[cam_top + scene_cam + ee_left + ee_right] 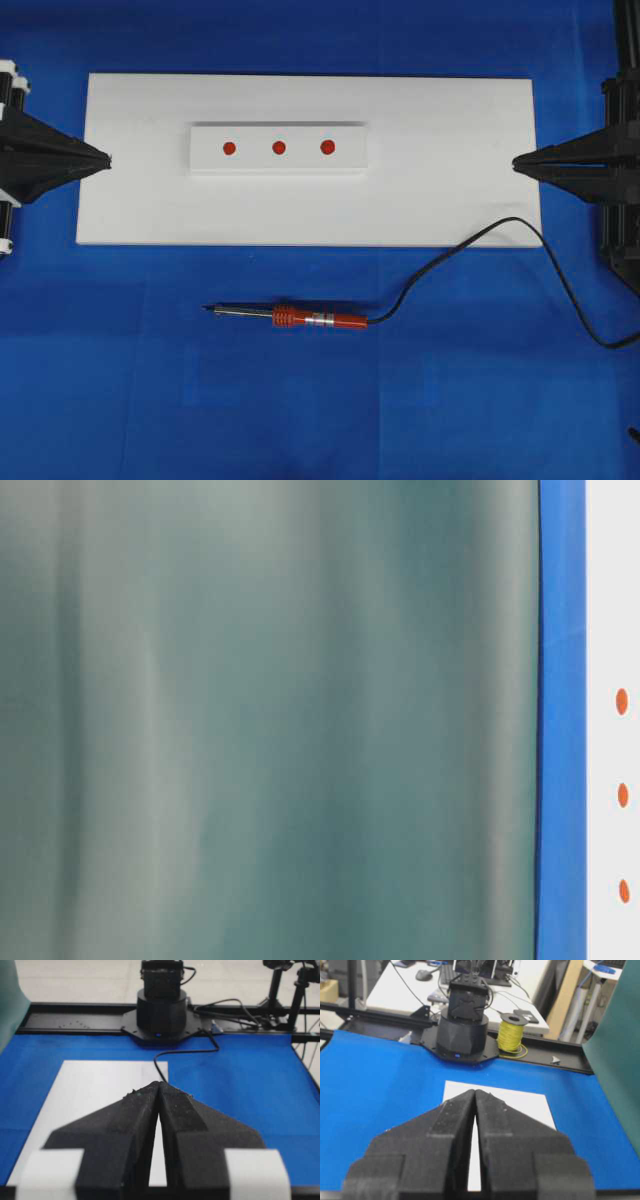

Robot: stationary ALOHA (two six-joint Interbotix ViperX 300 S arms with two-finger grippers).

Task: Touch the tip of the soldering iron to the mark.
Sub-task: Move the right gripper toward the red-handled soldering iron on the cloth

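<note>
The soldering iron [300, 318] lies on the blue cloth in front of the white board, red-orange handle to the right, dark tip [207, 308] pointing left. Its black cord [470, 245] curls off to the right. Three red marks [278, 147] sit in a row on a raised white block [277, 148] on the board. My left gripper [107, 158] rests at the board's left edge, shut with nothing in it, fingertips together [159, 1083]. My right gripper [514, 163] rests at the board's right edge, also shut and empty [475, 1091].
The white board [450, 180] lies flat on the blue cloth [120, 380]. A green backdrop [270, 720] fills most of the table-level view, where the red marks [622, 795] show at the right edge. The opposite arm's base [161, 1010] stands beyond the board.
</note>
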